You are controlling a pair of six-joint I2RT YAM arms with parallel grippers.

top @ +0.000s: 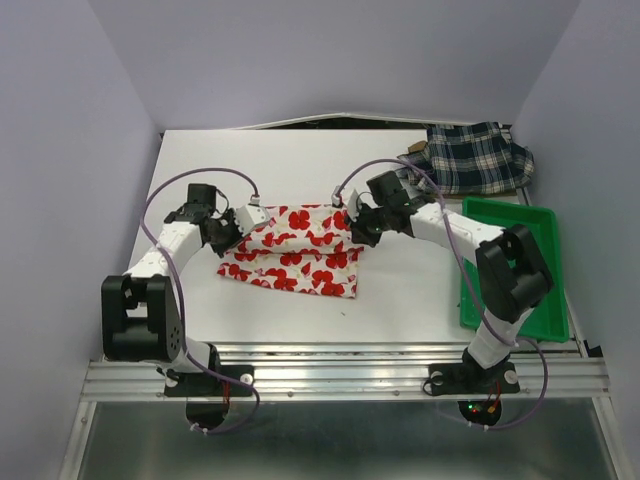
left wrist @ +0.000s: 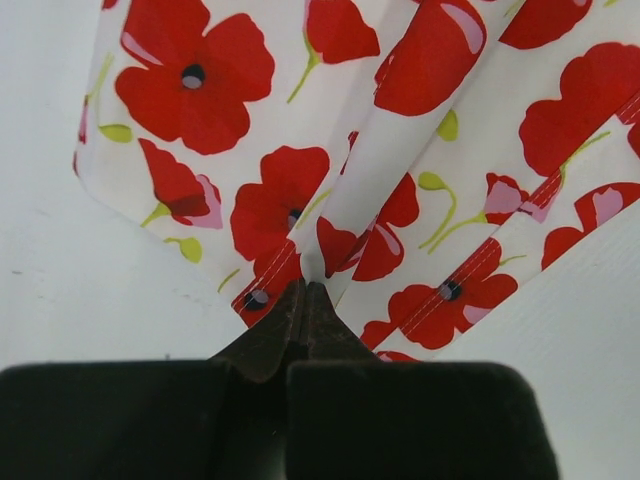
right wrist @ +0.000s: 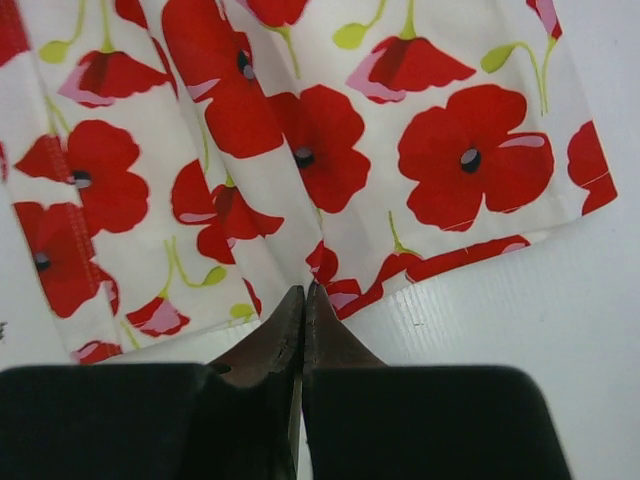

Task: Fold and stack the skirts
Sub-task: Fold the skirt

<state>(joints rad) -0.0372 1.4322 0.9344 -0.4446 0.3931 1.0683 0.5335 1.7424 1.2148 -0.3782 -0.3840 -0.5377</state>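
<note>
1. the left gripper [top: 238, 232] is clenched, its two dark fingertips [left wrist: 285, 322] pressed together on a raised fold of the flowered skirt [top: 300, 250] at a red-trimmed edge.
2. in the left wrist view the cloth fans out ahead of that gripper and to both sides. one ridge runs straight up from the pinch.
3. the right gripper [top: 358, 226] is also clamped tight. its fingertips [right wrist: 326, 332] meet on the skirt's hem, and a crease rises from them into the print.
4. in the right wrist view most of the skirt lies ahead of that gripper and to its left. bare white table [top: 300, 160] shows on its right.
5. seen from above, the flowered skirt spans the gap between the two grippers, each holding one of its side edges partway along. the rest extends to both the far and near sides of the grippers, in rumpled layers.
6. the plaid skirt [top: 478, 157] sits in a heap well beyond the right gripper, out past its outer side, at the table's far corner.
7. a scrap of tan-brown cloth [top: 414, 149] shows just beside the plaid heap, on the side nearer the right gripper. it is too small to make out its shape.
8. the green tray [top: 548, 270] lies behind and outward of the right gripper, partly under that arm's elbow.
</note>
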